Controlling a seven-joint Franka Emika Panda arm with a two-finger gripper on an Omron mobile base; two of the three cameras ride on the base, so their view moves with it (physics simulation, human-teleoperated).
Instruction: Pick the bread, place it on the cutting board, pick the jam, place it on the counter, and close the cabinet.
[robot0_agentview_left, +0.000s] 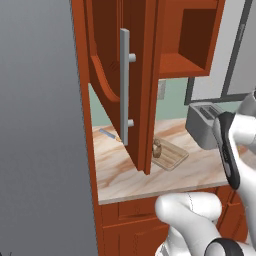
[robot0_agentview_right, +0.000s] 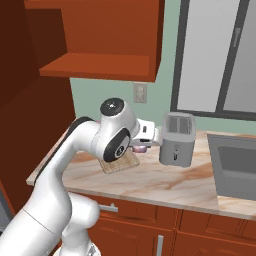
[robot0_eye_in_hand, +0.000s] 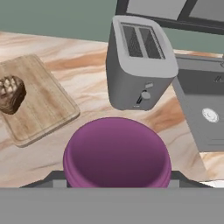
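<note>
Two steps look done to us: the bread (robot0_eye_in_hand: 11, 93) sits on the cutting board (robot0_eye_in_hand: 41, 109). Our gripper (robot0_eye_in_hand: 117, 183) grips the purple-lidded jam (robot0_eye_in_hand: 116, 153) above the counter (robot0_eye_in_hand: 65, 57), unplaced; the cabinet (robot0_agentview_left: 122, 75) door stands open.

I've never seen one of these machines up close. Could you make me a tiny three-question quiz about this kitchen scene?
1. True or false: the bread sits on the cutting board.
2. What grey appliance stands on the counter between the board and the sink?
3. The cabinet door is: A) open, B) closed.

Key: 1 true. 2 The toaster. 3 A; it hangs open over the counter, its bar handle facing the left base view. Bonus: the claw holds a purple-lidded jar above the counter.
</note>
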